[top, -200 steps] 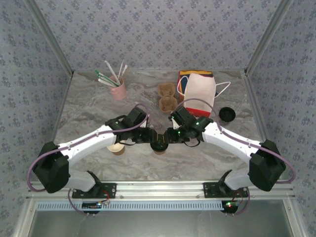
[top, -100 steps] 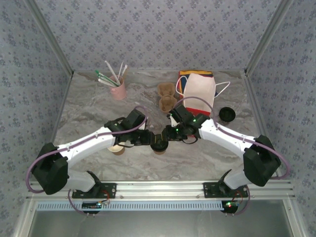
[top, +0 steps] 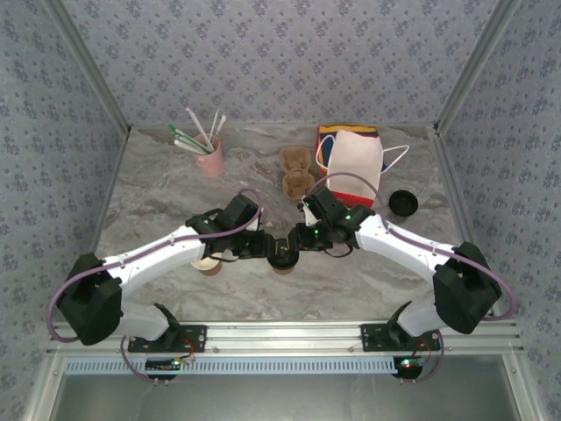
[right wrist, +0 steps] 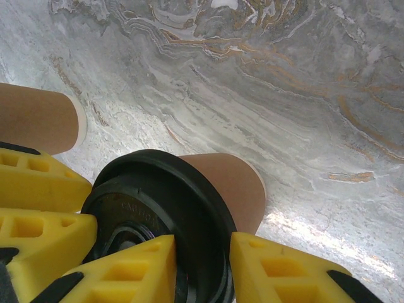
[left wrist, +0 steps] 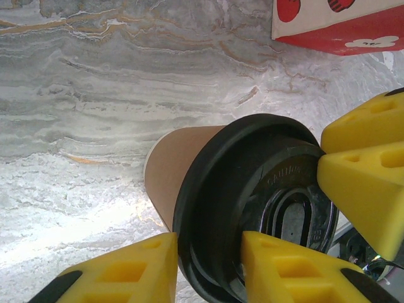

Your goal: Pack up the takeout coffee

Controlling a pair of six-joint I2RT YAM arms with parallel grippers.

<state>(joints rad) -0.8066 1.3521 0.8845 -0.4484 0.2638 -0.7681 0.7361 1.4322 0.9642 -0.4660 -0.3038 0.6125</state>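
Takeout coffee (top: 282, 257) is recorded upright near the middle of the marbled surface (top: 158, 193), between the two wrists. Its long axis is noted as vertical. The black lid (left wrist: 252, 189) faces up toward the overhead camera, and the tan paper base points down. The base appears to rest on the surface, though contact beneath it cannot be confirmed. The left gripper (left wrist: 209, 268) is placed at the cup's left side. Its jaws are set narrowly apart and clamped on the lid's raised rim, with one yellow pad (left wrist: 126, 274) against the outside of the rim and the other on the lid's inner side. The right gripper (right wrist: 202, 274) is placed at the opposite side in the same manner, its jaws narrowly apart and closed onto the rim there, with both pads touching it. In each wrist view the other arm's yellow pads are seen pressed to the far edge of the same lid. A lidless paper cup (top: 208, 263) is noted just left of the coffee under the left forearm, not touching it. A brown pulp tray (top: 296, 171) and a white bag (top: 355, 162) are logged well behind, toward the back wall.
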